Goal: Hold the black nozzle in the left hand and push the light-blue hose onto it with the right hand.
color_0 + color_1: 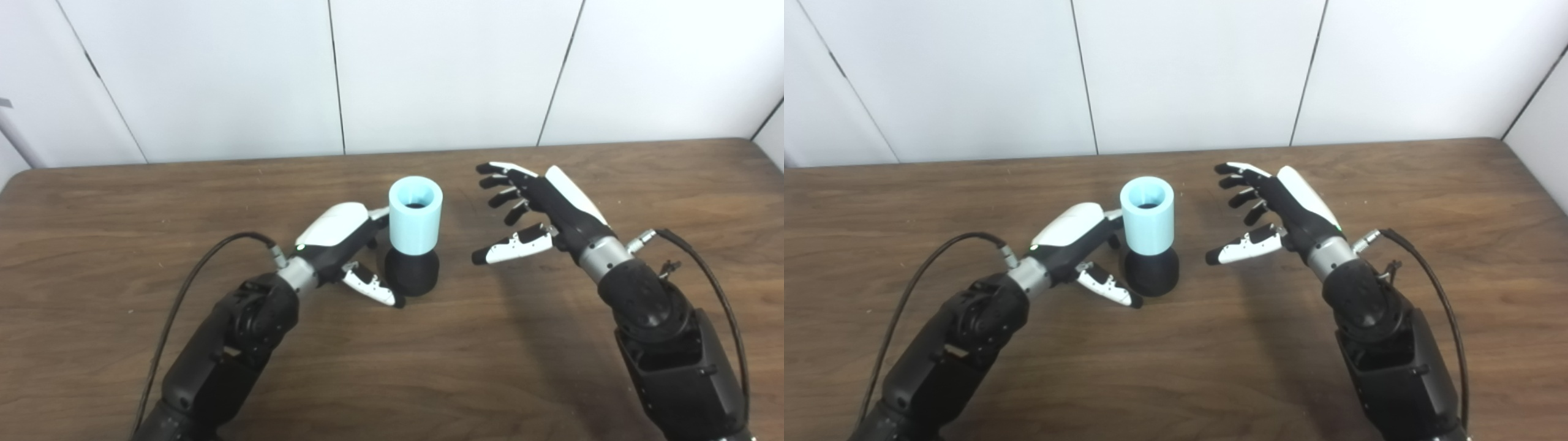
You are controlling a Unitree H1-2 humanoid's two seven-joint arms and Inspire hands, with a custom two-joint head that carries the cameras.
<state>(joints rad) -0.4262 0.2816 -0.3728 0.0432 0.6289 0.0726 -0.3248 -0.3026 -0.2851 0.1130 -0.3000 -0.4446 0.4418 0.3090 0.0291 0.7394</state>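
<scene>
Here the light-blue hose point(415, 214) sits upright on the black nozzle point(411, 272), which stands near the middle of the wooden bench point(122, 202). The left robot hand point(343, 245) lies just beside the nozzle, thumb by its base, fingers hidden behind the hose; whether it grips cannot be told. The right robot hand point(1268, 214) hangs open, fingers spread, apart from the hose. The left eye view alone shows a grey bar at the far left edge. No writing is legible.

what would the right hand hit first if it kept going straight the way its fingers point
Probably the light-blue hose, standing on the black nozzle. The open right hand points left toward it across bare table; depth is unclear, so it might pass just behind.
</scene>
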